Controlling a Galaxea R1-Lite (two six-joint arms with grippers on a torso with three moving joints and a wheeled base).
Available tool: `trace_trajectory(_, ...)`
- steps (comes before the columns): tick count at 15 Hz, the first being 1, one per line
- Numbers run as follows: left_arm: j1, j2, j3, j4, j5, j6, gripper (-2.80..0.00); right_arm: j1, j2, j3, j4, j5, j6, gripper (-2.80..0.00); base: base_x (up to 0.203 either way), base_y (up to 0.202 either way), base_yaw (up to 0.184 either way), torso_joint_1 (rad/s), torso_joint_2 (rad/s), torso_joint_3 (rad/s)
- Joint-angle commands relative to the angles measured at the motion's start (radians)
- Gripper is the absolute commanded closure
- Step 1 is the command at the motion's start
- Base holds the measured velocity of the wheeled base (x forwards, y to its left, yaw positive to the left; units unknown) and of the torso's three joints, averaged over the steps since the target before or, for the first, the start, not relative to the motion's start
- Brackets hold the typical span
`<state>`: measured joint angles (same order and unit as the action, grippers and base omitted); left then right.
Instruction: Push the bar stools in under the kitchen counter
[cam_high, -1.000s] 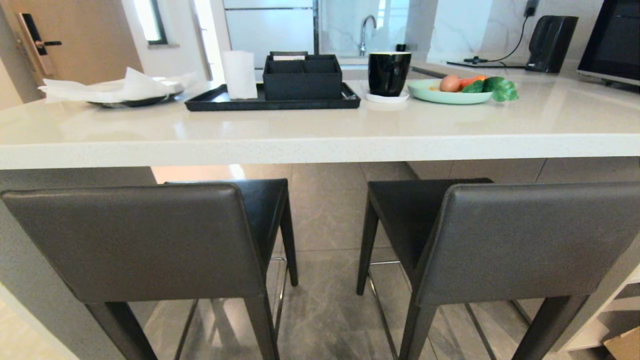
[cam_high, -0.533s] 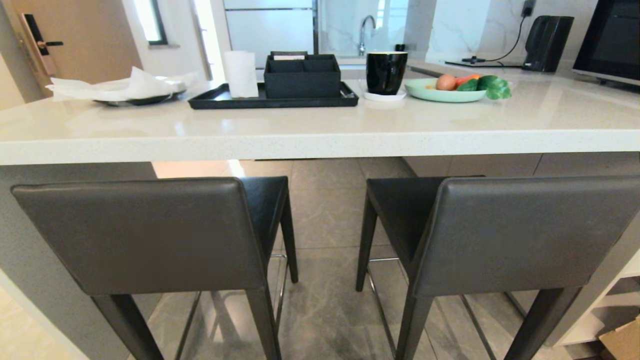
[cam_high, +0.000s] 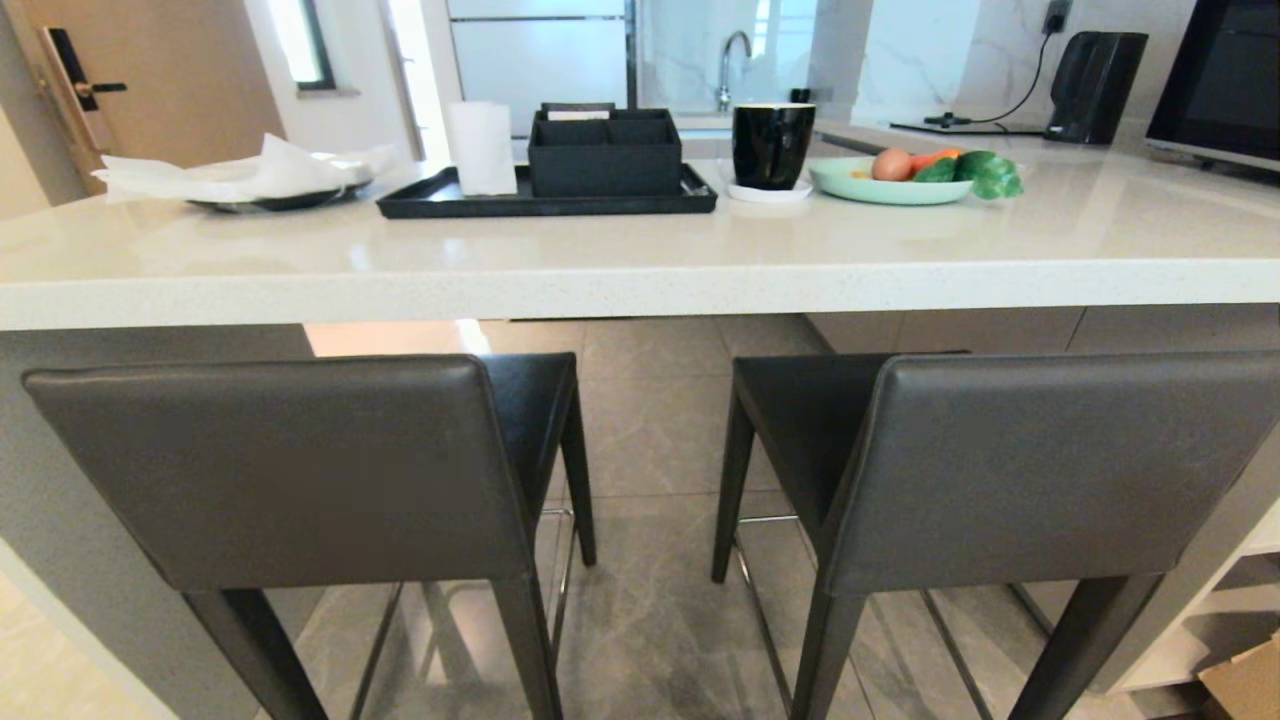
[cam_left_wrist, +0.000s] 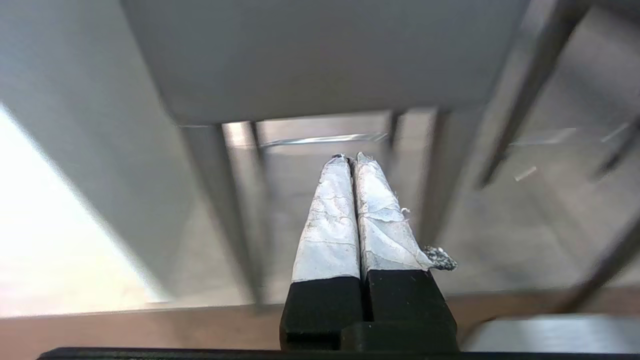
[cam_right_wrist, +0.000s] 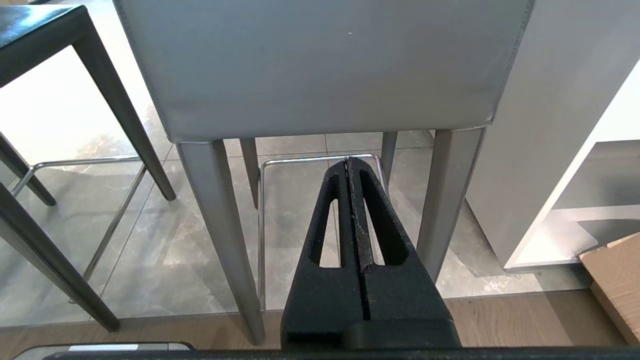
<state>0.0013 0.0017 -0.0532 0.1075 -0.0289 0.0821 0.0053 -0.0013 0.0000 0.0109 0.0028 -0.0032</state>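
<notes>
Two bar stools, left stool (cam_high: 290, 470) and right stool (cam_high: 1010, 465), stand at the near edge of the kitchen counter (cam_high: 640, 285), seats partly beneath the slab, backrests still outside it. Left gripper (cam_left_wrist: 351, 159) and right gripper (cam_right_wrist: 348, 161), both clenched and empty, point at the backrests without contact. Both pushes appear outstanding.

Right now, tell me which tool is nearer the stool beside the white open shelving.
Right. The right tool, shut, sits low behind that stool, under its backrest. The left tool, shut, sits behind the other stool.
</notes>
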Motion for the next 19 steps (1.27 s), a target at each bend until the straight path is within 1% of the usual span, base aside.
trace_trajectory(1,0.000,0.000,0.015,-0.005,0.011,0.047,0.00,0.001,0.001,0.002,0.000,0.000,0.002,0.00,0.000,0.000,0.000,0.000,0.00,0.000)
trace_trajectory(3,0.000,0.000,0.013,-0.005,0.009,-0.022,0.00,0.001,0.001,0.002,0.000,0.000,0.002,0.00,0.000,0.000,0.000,0.000,0.00,0.000)
trace_trajectory(4,0.000,0.000,0.013,-0.005,0.013,-0.027,0.00,0.001,0.001,0.002,0.000,0.000,0.002,0.00,0.000,0.000,0.000,0.000,0.00,0.000)
trace_trajectory(19,0.000,0.000,0.012,-0.003,0.012,-0.028,0.00,0.001,0.001,0.002,-0.002,0.000,0.003,0.00,0.000,0.000,0.000,0.000,0.00,0.000)
